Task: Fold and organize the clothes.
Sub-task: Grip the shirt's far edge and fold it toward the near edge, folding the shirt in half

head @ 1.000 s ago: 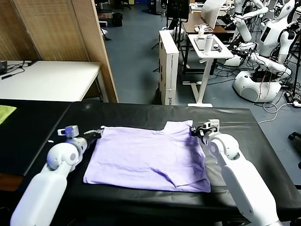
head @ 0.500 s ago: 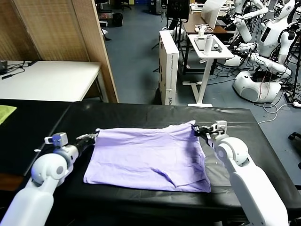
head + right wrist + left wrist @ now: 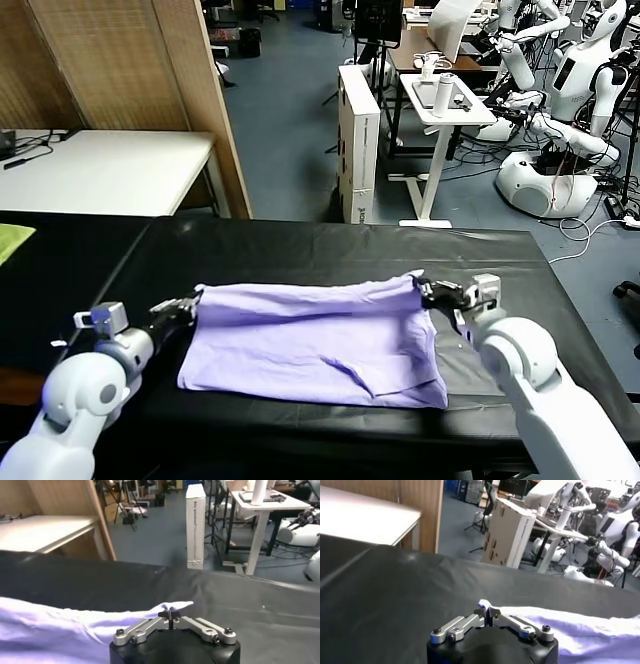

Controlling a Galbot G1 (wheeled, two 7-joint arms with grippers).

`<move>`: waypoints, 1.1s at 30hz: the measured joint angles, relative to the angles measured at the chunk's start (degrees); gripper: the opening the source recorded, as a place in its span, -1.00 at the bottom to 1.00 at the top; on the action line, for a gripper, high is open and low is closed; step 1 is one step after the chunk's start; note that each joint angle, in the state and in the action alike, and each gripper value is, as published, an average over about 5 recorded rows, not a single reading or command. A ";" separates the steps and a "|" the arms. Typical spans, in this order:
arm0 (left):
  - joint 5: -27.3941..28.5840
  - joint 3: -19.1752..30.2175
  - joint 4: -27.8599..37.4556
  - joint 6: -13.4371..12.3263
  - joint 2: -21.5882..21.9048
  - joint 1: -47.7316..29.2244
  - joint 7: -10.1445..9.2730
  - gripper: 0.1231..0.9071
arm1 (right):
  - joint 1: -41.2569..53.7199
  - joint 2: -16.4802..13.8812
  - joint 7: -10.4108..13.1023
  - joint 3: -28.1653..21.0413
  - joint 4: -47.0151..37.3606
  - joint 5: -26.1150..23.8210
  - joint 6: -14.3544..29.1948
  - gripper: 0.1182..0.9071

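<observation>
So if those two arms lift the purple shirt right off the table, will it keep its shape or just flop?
Probably flop. The T-shirt looks thin and soft: its far edge sags between the left gripper and the right gripper, each pinching a corner. It is wrinkled where it lies, so it likely weighs little and should drape rather than hold flat.

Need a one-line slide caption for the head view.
Both grippers, left gripper and right gripper, pinch the lavender T-shirt's far corners over the black table.
</observation>
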 joint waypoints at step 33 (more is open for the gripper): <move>3.06 -4.90 -3.87 -2.30 -4.07 12.28 1.17 -0.81 | -12.46 -2.93 -0.04 1.73 5.81 -2.91 0.00 -0.95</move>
